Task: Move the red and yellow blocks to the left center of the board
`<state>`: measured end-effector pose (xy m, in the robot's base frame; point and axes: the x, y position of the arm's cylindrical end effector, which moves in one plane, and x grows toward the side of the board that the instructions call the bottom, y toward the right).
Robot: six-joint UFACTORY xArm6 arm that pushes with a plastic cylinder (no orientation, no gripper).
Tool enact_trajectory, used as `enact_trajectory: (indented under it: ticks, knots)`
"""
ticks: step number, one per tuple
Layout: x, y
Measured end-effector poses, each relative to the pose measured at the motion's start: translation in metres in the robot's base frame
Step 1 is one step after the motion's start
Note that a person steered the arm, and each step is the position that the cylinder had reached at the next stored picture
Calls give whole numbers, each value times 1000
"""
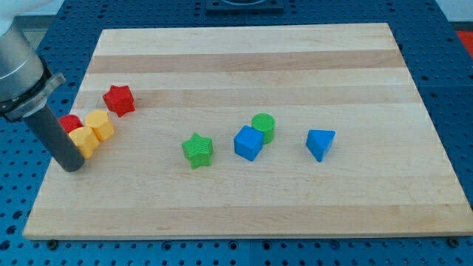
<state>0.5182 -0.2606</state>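
Observation:
A red star block (118,100) lies at the board's left side. Just below-left of it sit two yellow blocks, one hexagon-like (100,125) and one (85,140) touching it. A second red block (70,123) shows partly behind the rod, touching the yellow ones. My tip (72,167) rests on the board at the left edge, just below-left of the lower yellow block, close to it or touching it.
A green star (197,150) lies at the board's middle. A blue cube (248,142) touches a green cylinder (263,127) right of it. A blue triangular block (320,143) lies further right. The wooden board (251,59) sits on a blue perforated table.

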Motion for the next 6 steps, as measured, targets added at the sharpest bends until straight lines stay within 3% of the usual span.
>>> enact_trajectory:
  ticks: [4,5,6]
  knots:
    - [5,-44]
    - [-34,-44]
    - [-46,-44]
